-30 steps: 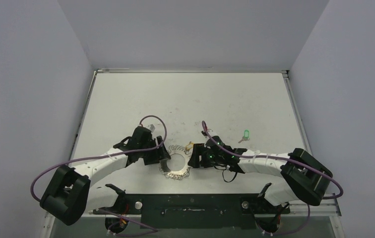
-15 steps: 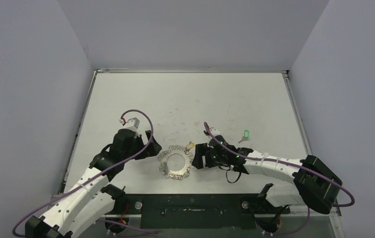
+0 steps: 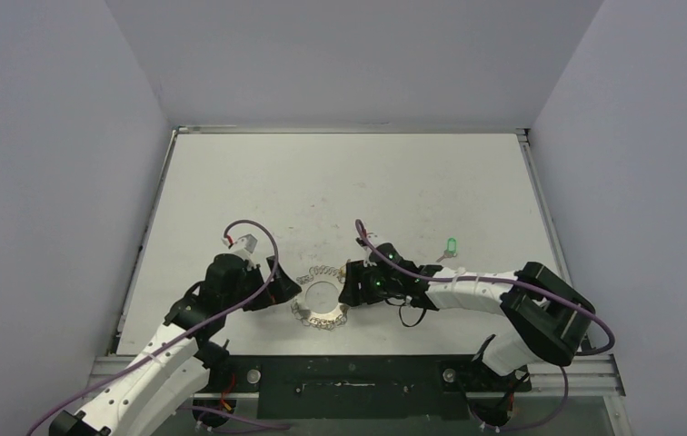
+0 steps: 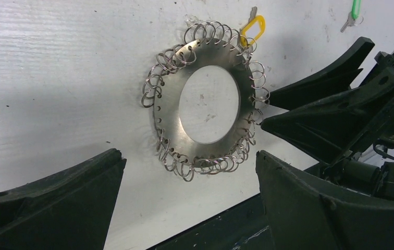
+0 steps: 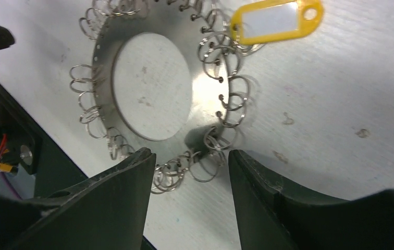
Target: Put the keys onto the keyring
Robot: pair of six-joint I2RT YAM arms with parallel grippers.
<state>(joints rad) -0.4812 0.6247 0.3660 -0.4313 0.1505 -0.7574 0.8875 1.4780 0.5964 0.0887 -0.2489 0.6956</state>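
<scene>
The keyring (image 3: 306,307), a flat silvery ring fringed with wire loops, lies flat on the table between my grippers. My left gripper (image 3: 278,282) is open just left of it, and in the left wrist view (image 4: 188,154) nothing sits between its fingers. My right gripper (image 3: 349,283) is open at the ring's right rim, and its fingers straddle a few loops (image 5: 189,152). The yellow key (image 5: 275,21) rests against the loops (image 4: 252,30); I cannot tell whether it is threaded. The green key (image 3: 451,245) lies apart, to the far right.
The table's near edge and the dark base rail (image 3: 349,374) run just below the keyring. The right arm (image 3: 467,291) stretches across the table from the right. Grey walls close in the left, right and back sides.
My left gripper has opened wide and drawn back to the left. The ring now lies flat. My right gripper has shifted slightly left at the ring's rim.
</scene>
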